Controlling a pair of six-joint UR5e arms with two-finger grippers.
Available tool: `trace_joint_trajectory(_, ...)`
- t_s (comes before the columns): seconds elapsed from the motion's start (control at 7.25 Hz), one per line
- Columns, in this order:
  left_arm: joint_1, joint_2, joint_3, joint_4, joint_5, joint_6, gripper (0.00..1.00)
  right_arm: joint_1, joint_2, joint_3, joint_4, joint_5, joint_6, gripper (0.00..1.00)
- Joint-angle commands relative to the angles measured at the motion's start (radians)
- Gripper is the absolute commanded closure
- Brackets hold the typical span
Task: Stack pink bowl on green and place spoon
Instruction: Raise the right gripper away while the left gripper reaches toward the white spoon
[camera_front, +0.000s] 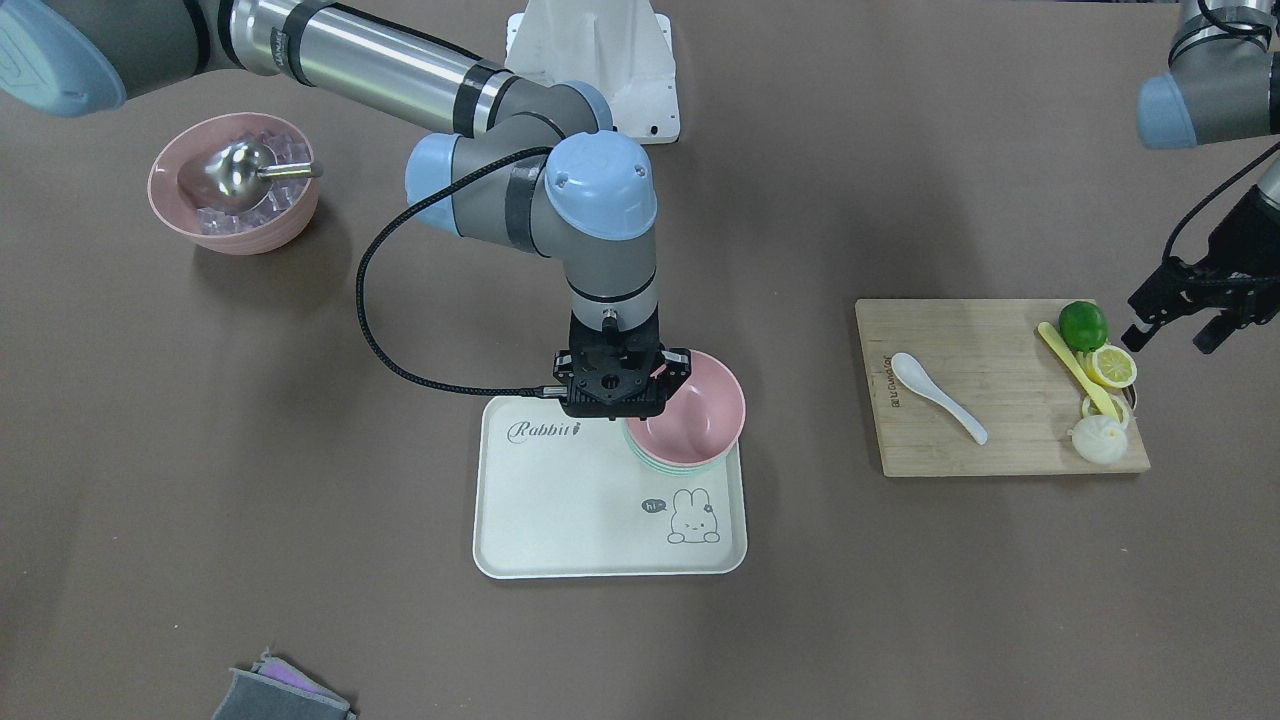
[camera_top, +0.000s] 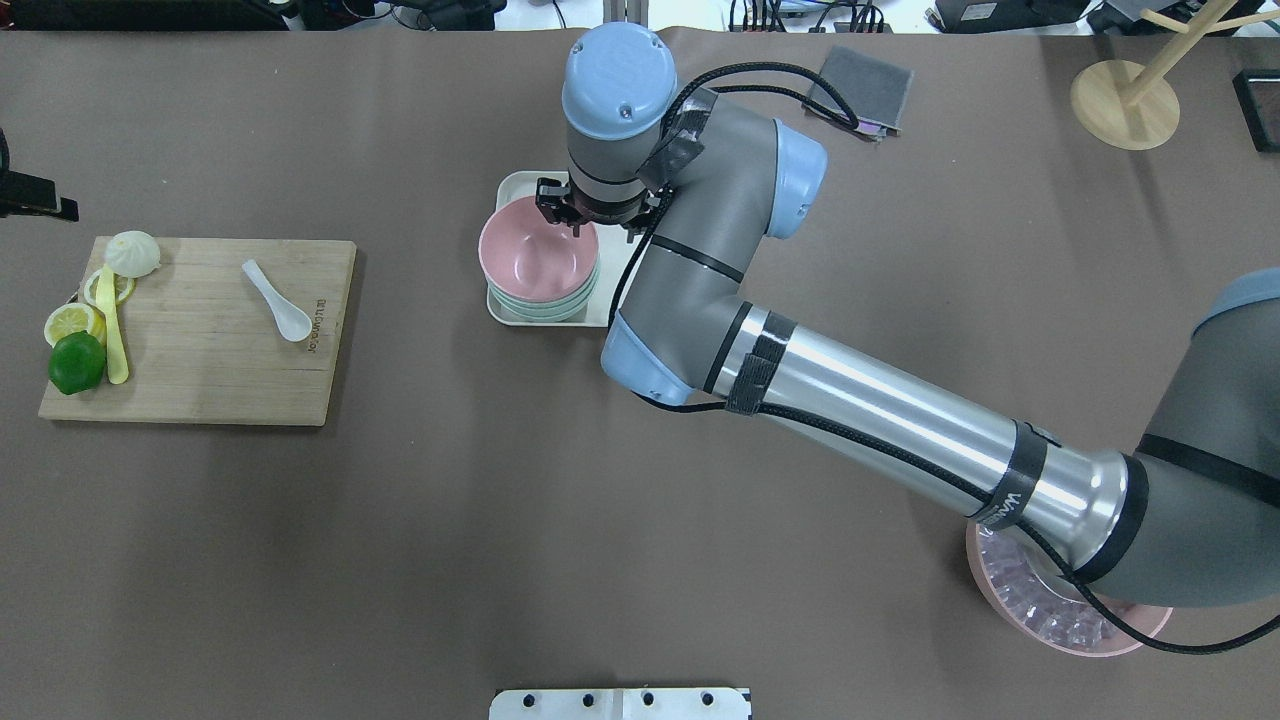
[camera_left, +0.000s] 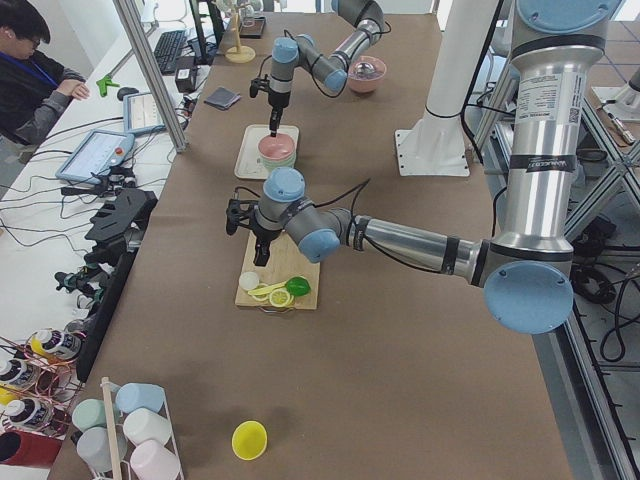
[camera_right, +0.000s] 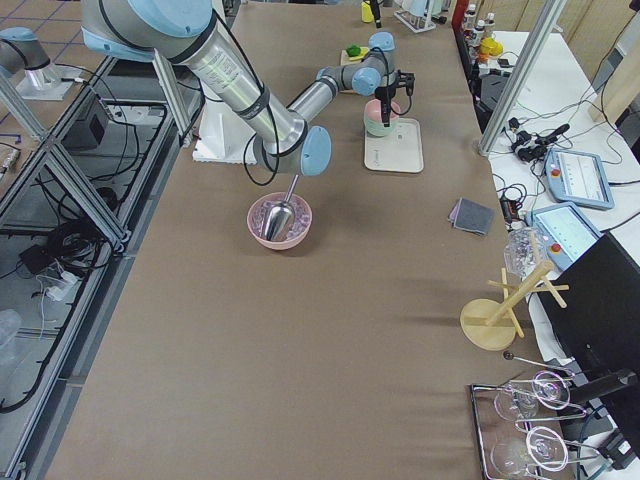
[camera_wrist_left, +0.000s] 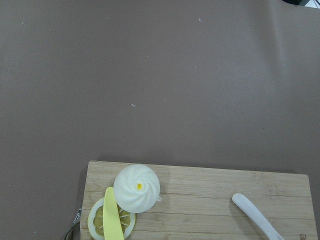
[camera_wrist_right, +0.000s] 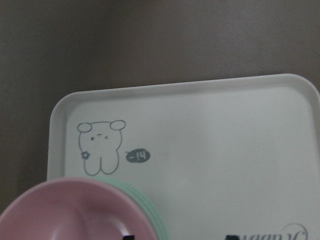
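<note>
The pink bowl (camera_front: 695, 410) sits nested on the stacked green bowls (camera_front: 684, 466) at a corner of the white rabbit tray (camera_front: 560, 500). My right gripper (camera_front: 615, 395) hangs over the bowl's rim (camera_top: 540, 255). In the right wrist view its two dark fingertips stand wide apart, one inside the pink bowl (camera_wrist_right: 75, 212) and one outside, so it is open. The white spoon (camera_front: 935, 395) lies on the wooden cutting board (camera_front: 1000, 440). My left gripper (camera_front: 1180, 335) hovers open and empty beyond the board's lime end. The spoon also shows in the left wrist view (camera_wrist_left: 255, 215).
A lime (camera_front: 1083, 324), lemon slices (camera_front: 1112, 366), a white bun (camera_front: 1097, 440) and a yellow knife (camera_front: 1075, 368) lie on the board. A second pink bowl (camera_front: 235, 190) with ice cubes and a metal scoop stands far off. A grey cloth (camera_top: 860, 90) lies beyond the tray.
</note>
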Motion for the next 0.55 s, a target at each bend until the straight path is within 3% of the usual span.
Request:
trace_joint_trajectory(0.0, 0.078, -0.003, -0.021, 0.002, 0.067, -0.202, 0.02, 0.094, -0.168, 0.128, -0.002, 0.02, -0.122, 0.0)
trace_joint_trajectory(0.28, 0.261, -0.011, -0.065, 0.012, 0.237, -0.491, 0.02, 0.219, -0.287, 0.204, 0.006, 0.066, -0.24, 0.0)
trace_joint_trajectory(0.41, 0.323, -0.034, -0.065, 0.05, 0.32, -0.573, 0.02, 0.309, -0.331, 0.204, 0.006, 0.169, -0.334, 0.0)
